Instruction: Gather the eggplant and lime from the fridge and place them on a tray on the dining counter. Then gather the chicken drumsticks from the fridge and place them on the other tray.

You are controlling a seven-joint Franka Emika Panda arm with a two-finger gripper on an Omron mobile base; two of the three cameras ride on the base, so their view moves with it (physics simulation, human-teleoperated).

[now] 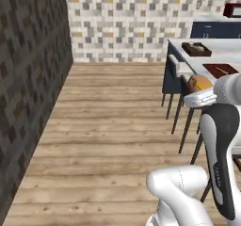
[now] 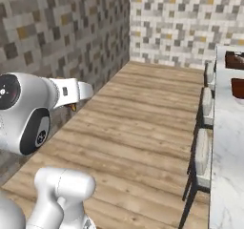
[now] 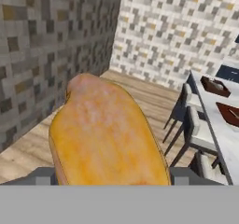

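Wooden plank floor (image 1: pixel 108 126) runs between a dark speckled stone wall (image 1: pixel 28 79) and a long white marble desk (image 2: pixel 228 142), and a pale tiled wall (image 1: pixel 122 22) stands at the far end. You can see chairs with dark legs and pale cushions (image 2: pixel 202 151) tucked along the desk. Two dark brown trays sit on top of the desk, the nearer tray (image 1: pixel 220 70) and the farther tray (image 1: pixel 196 49), a little apart from each other.

Look at the hand view: a big golden-orange chicken drumstick (image 3: pixel 105 134) sits right in front of the camera. Its long side runs from the bottom of that view up toward the top left. The wide, fat end is low, next to the fingers, and the narrow rounded end points up toward the stone wall. In the left base view you can see the same drumstick as an orange lump just above the white hand, in the air beside the desk and chairs, not on a tray.

Your fingers (image 3: pixel 109 180) are spread wide apart, and the drumstick sits between them, clamped at its fat end. A finger shows on each side of the meat.
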